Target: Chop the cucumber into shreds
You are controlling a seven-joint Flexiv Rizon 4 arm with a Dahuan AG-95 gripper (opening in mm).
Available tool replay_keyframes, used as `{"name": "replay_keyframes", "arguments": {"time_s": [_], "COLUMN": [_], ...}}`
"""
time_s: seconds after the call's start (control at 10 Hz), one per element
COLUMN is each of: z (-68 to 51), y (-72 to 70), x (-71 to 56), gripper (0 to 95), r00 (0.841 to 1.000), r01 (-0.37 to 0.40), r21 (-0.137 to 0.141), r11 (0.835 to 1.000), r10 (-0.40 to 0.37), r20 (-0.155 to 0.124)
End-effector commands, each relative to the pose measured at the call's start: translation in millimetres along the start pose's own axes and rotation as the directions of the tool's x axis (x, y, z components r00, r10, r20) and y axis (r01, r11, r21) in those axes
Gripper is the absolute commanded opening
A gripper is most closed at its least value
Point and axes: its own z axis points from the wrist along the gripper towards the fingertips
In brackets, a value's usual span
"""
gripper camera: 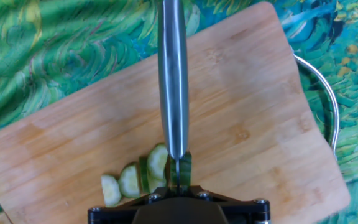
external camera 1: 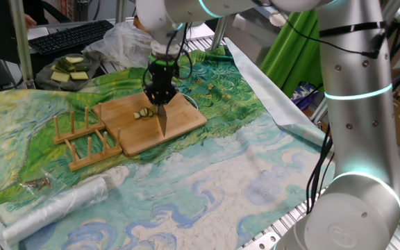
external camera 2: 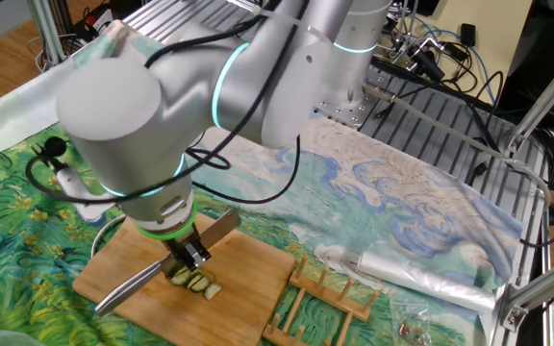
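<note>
Plastic roll (external camera 1: 54, 205) lies beside wooden rack (external camera 1: 89, 139).

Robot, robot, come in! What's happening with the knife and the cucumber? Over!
Gripper shut on knife, blade down on board. Cucumber partly sliced, pieces beside blade. Nothing blocking the cut. Over.

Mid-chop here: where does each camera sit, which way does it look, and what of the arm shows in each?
One fixed view: off a table corner, looking across the cutting board; arm column, claw.
The other fixed view: opposite side, behind the arm's big joint, down on the knife.
Hand view: on the hand, straight down the blade; only the claw's base.
Shared: board, knife, cucumber.
</note>
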Motion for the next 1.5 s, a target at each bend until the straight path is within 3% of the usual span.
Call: {"name": "replay_keyframes", "arguments": {"time_s": [0.1, 0.3, 0.4, 0.5, 0.6, 0.7, 1.5], "z": [15.3, 9.8, 3.8, -10.4, -21.0, -25.5, -31.2], "y": [1.9, 3.9, 4.9, 5.6, 5.9, 6.1, -0.5], "x": [1.5, 1.4, 2.7, 5.4, 7.5, 9.2, 8.1], "gripper": [0.0, 0.0, 0.0, 0.0, 0.0, 0.0, 0.0], "r00": [1.0, 1.0, 1.0, 0.999, 0.998, 0.998, 0.999], "r01": [-0.015, -0.017, -0.016, -0.015, -0.017, -0.021, 0.0], "r21": [0.009, 0.017, 0.035, 0.055, 0.056, 0.053, 0.074], "r11": [1.0, 1.0, 0.999, 0.998, 0.998, 0.998, 0.997], "r10": [0.015, 0.017, 0.017, 0.018, 0.02, 0.025, 0.002], "r20": [-0.021, -0.019, -0.024, -0.045, -0.062, -0.06, -0.033]}}
